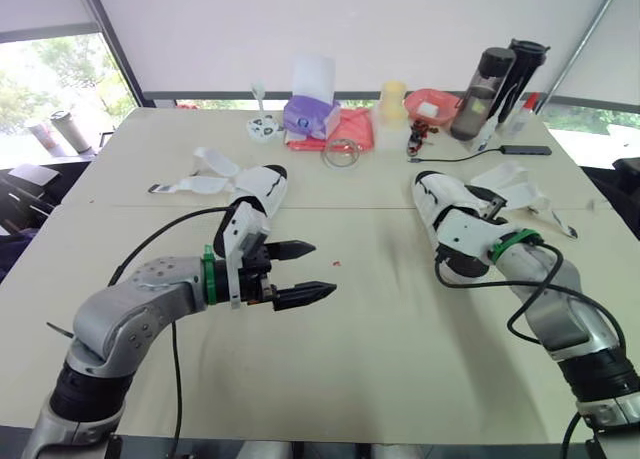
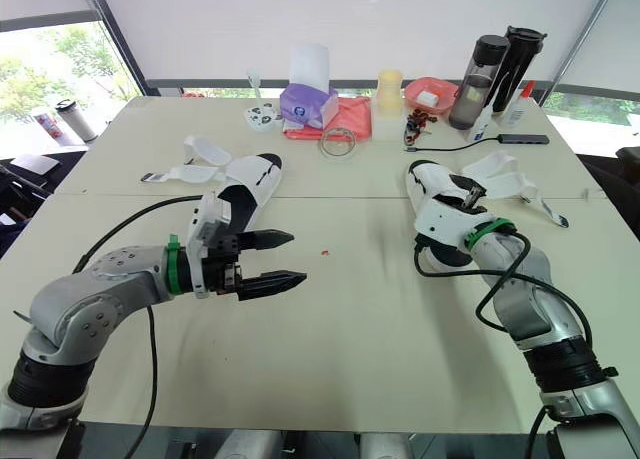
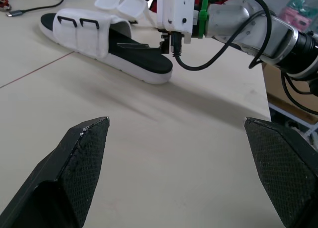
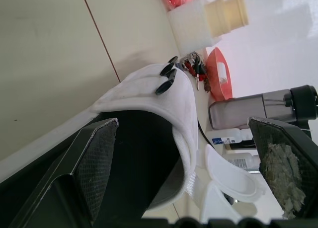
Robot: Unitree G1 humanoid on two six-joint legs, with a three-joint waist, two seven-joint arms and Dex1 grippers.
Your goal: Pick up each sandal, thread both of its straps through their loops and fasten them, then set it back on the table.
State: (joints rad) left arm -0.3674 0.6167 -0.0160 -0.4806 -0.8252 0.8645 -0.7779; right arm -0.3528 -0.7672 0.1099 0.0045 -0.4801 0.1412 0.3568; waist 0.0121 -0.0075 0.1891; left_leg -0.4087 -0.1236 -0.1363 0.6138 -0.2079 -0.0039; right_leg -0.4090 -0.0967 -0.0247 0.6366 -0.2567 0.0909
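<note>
Two white sandals with black footbeds lie on the beige table [image 1: 380, 359]. The left sandal [image 1: 258, 187] has its straps [image 1: 200, 185] spread loose to the left. My left gripper [image 1: 322, 269] hovers open over bare table in front of it, holding nothing. The right sandal [image 1: 447, 204] has its straps [image 1: 522, 191] flung out to the right and black loops [image 4: 166, 76] on its upper. My right gripper [image 4: 183, 122] is open at that sandal's heel, one finger over the footbed, the other out past the sandal's right side.
Along the table's far edge stand a purple tissue pack [image 1: 310, 114], a red bag [image 1: 352, 129], a cream bottle [image 1: 393, 101], a red bowl [image 1: 432, 104] and dark bottles [image 1: 495, 79]. A cable with a hub [image 1: 525, 150] lies behind the right sandal.
</note>
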